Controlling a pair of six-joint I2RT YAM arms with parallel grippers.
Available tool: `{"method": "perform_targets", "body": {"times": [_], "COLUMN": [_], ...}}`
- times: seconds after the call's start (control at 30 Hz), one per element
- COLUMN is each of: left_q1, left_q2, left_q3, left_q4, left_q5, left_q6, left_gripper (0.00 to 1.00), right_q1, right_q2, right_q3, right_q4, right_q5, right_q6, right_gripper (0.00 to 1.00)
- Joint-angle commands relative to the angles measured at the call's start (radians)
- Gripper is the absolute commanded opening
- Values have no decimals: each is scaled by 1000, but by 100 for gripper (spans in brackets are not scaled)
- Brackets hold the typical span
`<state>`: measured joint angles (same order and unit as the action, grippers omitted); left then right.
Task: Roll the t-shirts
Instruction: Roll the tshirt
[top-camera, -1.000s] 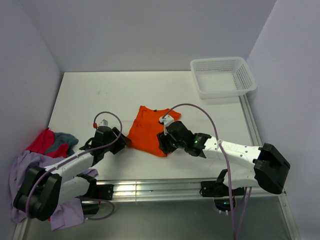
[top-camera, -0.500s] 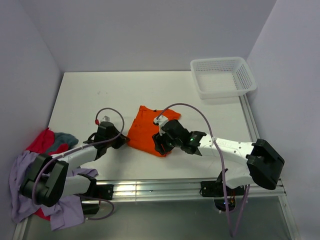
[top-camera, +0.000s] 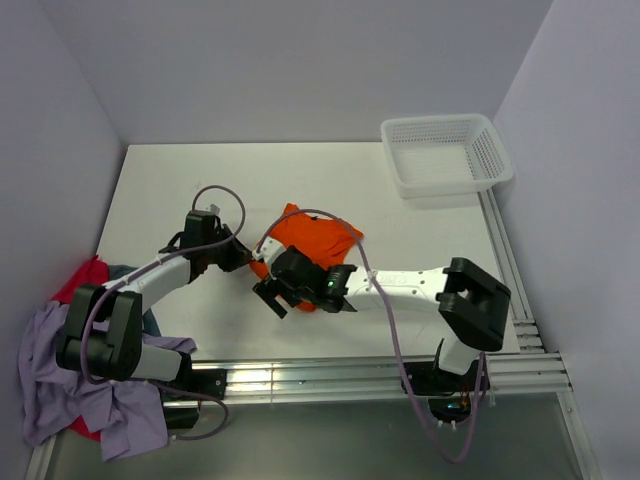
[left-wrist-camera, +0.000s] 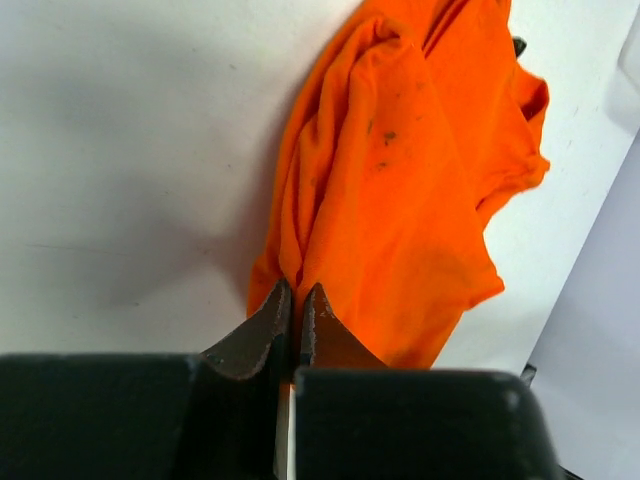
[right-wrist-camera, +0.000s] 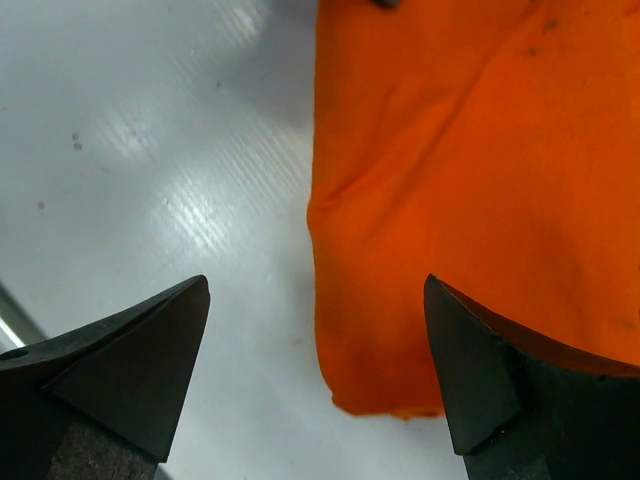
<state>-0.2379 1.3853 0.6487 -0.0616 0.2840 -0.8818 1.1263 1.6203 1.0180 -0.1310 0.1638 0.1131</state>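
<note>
Smooth white table (top-camera: 170, 190). At near-left corner, limp heap of lavender, red and grey-blue t-shirts (top-camera: 40, 350) spills over edge. Mid-table, orange t-shirt (top-camera: 318, 233): soft, creased, dark-flecked, bunched lengthwise. At far-right corner, white perforated plastic basket (top-camera: 492, 150). At shirt's hem, left gripper (left-wrist-camera: 297, 295) pinches fabric tight. Over shirt's rounded corner, right gripper (right-wrist-camera: 316, 290), black wedge fingers spread wide.

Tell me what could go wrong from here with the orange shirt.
1. The left jaws are shut on just a thin fold at the edge of the orange t-shirt; a pull could slip it free.
2. The shirt lies bunched, not flat, so a roll may come out lopsided.
3. The right jaws hang open half over bare table; closing here might miss the hem.
</note>
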Motion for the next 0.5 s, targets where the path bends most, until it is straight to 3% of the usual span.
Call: {"method": "perform_targets", "body": {"times": [0.0,0.47], "left_q1": [8,51], "left_q2": [14,14], "left_q3": [49,91], "left_q4": [-27,-78], "left_q5": [101,187], "left_q6": [38,38], "left_gripper": [0,1], "right_q1": [35,119], "right_q2": [64,276], "right_q3": [79,172], "right_q4": [28,123], "right_q5": [166,480], "right_q6": [-53,-141], "right_gripper": [95,95]}}
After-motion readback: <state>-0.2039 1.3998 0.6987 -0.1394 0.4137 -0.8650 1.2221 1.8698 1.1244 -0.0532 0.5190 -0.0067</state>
